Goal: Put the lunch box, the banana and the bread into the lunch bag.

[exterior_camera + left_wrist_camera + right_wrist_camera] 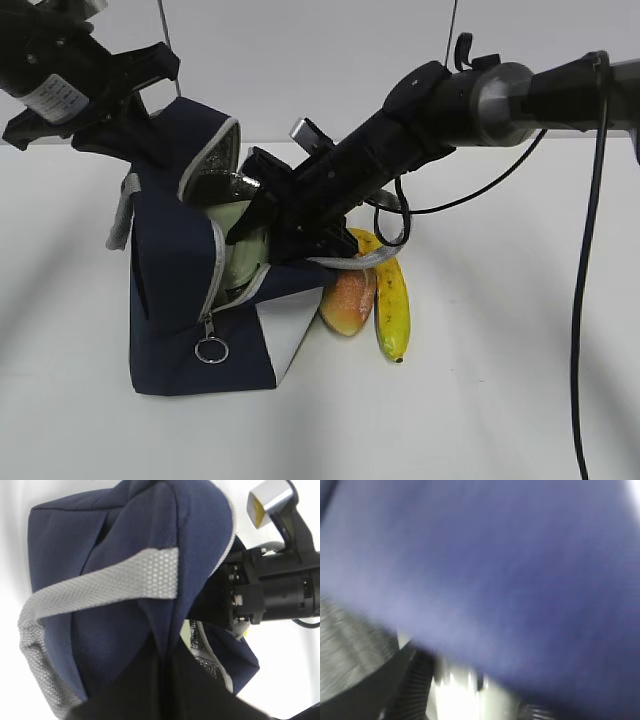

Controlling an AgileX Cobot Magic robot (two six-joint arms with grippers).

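Your right tool (252,222) is pushed into the mouth of the lunch bag (170,300), jaws part-spread on the pale green lunch box (240,245), as far as the exterior view shows; the right wrist view is all blurred navy fabric with a pale patch low in frame, so you cannot confirm the grip from there. Your left tool (120,130) is pressed together on the back of the bag's flap, just above where the grey webbing handle (107,582) is sewn on, holding the lid up and open. Risks, working outward: if you let go of the box while it sits high against the zipper (214,268) edge, it may hang on the lip instead of dropping in. Pulling the right arm out could snag the grey strap (365,258) that lies under the wrist. That would tip the bag, which already leans. If the left pinch slips, the flap falls onto the right arm. The bread (347,300) and the banana (392,300) lie touching on the worktop (500,400), close against the bag's white side panel (290,335), right under the right arm; a low retreat could roll them away.
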